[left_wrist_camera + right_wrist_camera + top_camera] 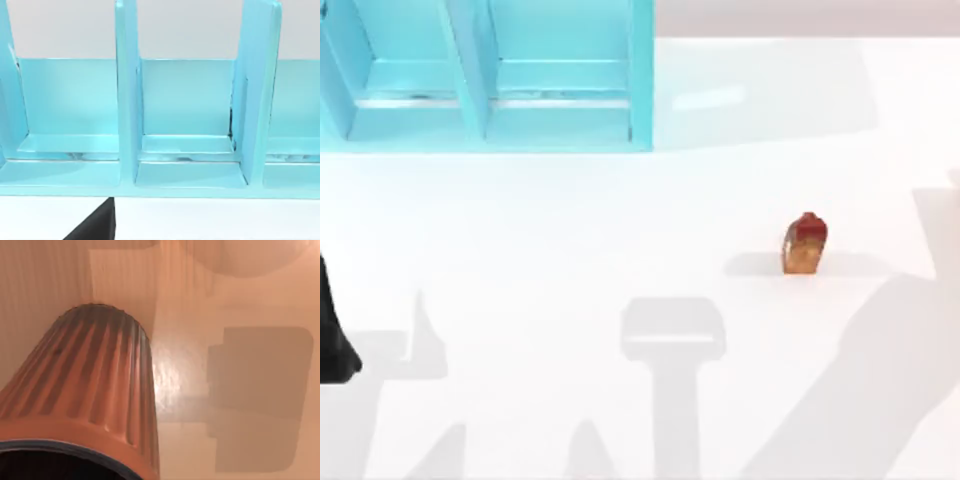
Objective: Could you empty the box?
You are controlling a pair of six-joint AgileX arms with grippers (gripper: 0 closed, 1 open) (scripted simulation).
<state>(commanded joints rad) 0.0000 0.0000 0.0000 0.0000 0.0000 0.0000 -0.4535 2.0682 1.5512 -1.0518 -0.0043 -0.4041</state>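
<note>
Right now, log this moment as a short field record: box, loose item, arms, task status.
box: light blue divided box at the table's far left; the compartments in view look bare
loose item: small red-brown object standing on the white table, right of centre, apart from the box
left arm: dark part at the left edge
right wrist view: ribbed orange bin close up
task status: nothing seen inside the box

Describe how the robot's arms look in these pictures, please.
Little of them shows. The left arm appears at the top view's left edge as a plain black, tapering shape with no cables or markings visible. A black wedge of the same arm shows in the left wrist view, in front of the blue box.
</note>
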